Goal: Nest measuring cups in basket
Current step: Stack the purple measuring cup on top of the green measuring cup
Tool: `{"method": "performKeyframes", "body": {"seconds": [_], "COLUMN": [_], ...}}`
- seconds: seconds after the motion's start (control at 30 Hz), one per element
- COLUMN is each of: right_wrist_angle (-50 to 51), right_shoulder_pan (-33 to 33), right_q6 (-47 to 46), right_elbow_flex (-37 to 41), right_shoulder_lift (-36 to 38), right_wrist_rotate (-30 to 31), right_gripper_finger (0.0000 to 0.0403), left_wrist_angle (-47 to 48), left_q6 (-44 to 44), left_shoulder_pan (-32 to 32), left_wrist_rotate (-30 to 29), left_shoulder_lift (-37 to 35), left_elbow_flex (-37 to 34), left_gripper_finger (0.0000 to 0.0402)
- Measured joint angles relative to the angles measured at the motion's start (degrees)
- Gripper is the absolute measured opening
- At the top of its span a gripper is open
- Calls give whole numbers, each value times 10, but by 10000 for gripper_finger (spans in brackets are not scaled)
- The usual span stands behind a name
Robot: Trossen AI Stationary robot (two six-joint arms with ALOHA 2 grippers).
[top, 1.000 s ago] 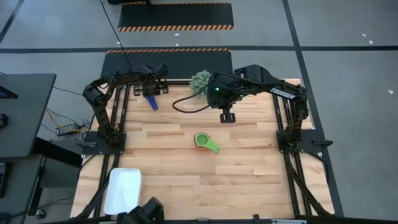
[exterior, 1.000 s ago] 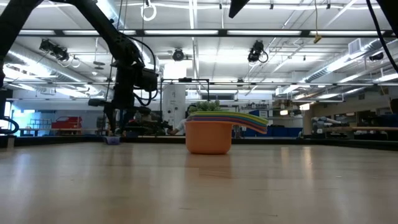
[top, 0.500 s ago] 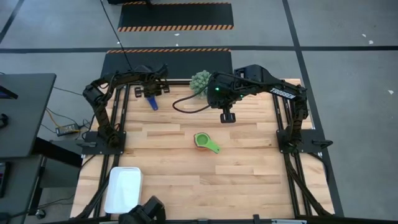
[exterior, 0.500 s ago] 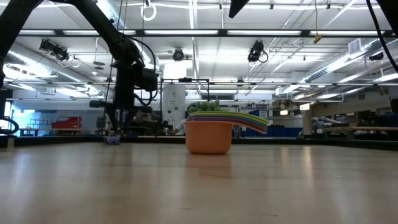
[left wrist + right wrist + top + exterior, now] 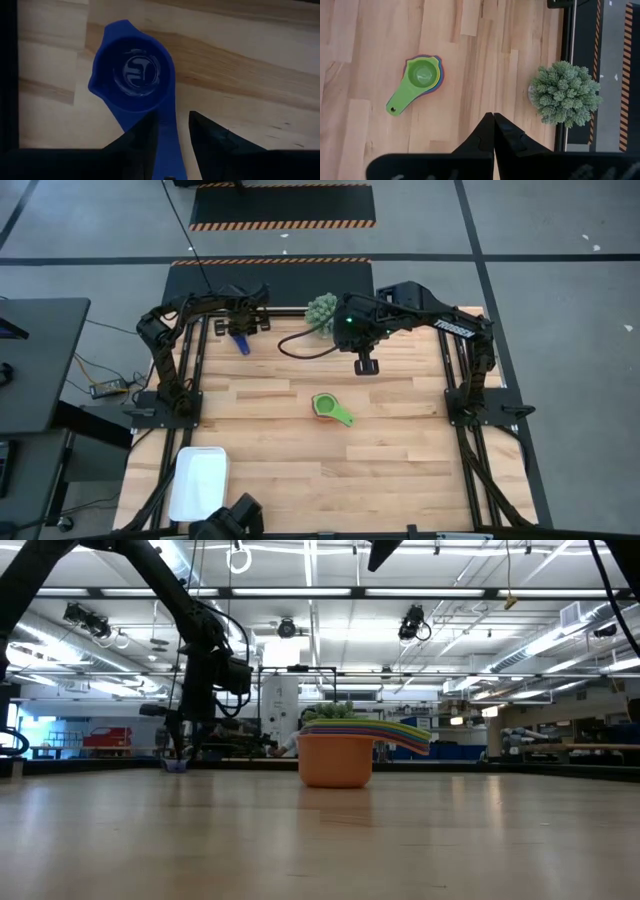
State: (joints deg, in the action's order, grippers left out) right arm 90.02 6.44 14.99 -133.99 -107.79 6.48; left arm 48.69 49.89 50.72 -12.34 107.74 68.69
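Left gripper (image 5: 170, 131) part open around dark blue cup (image 5: 134, 75) handle; right gripper (image 5: 493, 131) closed, empty.

White lettering on right arm's (image 5: 455, 326) upper link, appears to read "TROSSEN", small. Embossed mark on inside floor of dark blue measuring cup (image 5: 136, 75), not legible. No other readable text, numbers or signs.
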Motion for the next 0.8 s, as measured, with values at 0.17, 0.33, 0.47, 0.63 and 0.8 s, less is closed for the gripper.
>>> {"method": "performKeyframes", "body": {"seconds": [0.17,0.33,0.47,0.63,0.8], "right_wrist_angle": [-1,-4,-4,-4,-4], "right_shoulder_pan": [9,17,24,32,35], "right_q6": [2,2,2,2,2], "right_elbow_flex": [0,0,0,0,0], "right_shoulder_lift": [0,0,0,0,0], "right_wrist_rotate": [0,0,-1,-1,-1], "right_gripper_finger": [3,3,3,3,3], "left_wrist_angle": [-2,-2,-16,-13,-10], "left_q6": [-2,-2,-2,-28,-31], "left_shoulder_pan": [0,2,3,3,5], "left_wrist_rotate": [1,4,6,-2,-25], "left_shoulder_lift": [-2,-3,-3,-3,-3], "left_elbow_flex": [0,0,0,19,27], "left_gripper_finger": [119,119,119,119,119]}}
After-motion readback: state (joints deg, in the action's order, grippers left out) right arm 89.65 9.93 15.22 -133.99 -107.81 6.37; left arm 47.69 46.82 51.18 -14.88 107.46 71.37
